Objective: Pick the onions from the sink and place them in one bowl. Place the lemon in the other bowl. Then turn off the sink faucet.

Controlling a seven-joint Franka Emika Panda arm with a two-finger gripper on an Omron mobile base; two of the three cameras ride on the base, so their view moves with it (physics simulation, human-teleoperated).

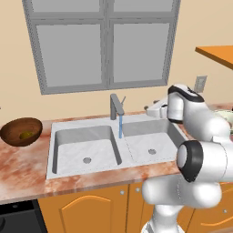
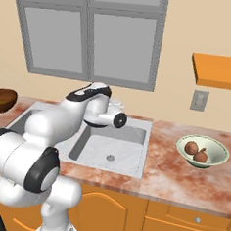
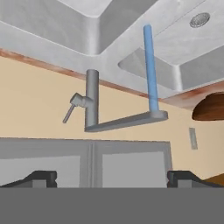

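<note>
I read the sorting as finished, taking the wide light-grey marbled double sink (image 1: 86, 145) as my landmark: both of its basins look bare down to the round drains. Off to the sink's right on the reddish marbled surface (image 2: 171, 178) sits the pale green-white shallow bowl (image 2: 218, 157), and the two small round reddish-brown onions (image 2: 196, 151) lie inside it, touching each other. Off to the sink's left, well apart from that bowl, stands the dark brown wooden round bowl (image 1: 13, 134) with the small yellow-olive lemon (image 1: 27, 135) resting in its bottom. What is left is the water: the grey metal upright faucet (image 1: 116, 107) at the back rim of the sink, between the two basins, has a blue stream (image 1: 120, 127) running from its short spout, so I judge the tap to be on. My hand (image 3: 111, 177) is up behind the sink's right basin, level with the faucet and turned toward it; in the hand view the picture is rolled over, with the sink above and the grey window below, and the post, spout and thin lever handle (image 3: 70, 112) sit ahead of me, apart from my two fingertips (image 3: 41, 177), which stand spread wide with nothing between them. The lever is untouched as far as I can see, and reaching it is the step I still owe.
</note>
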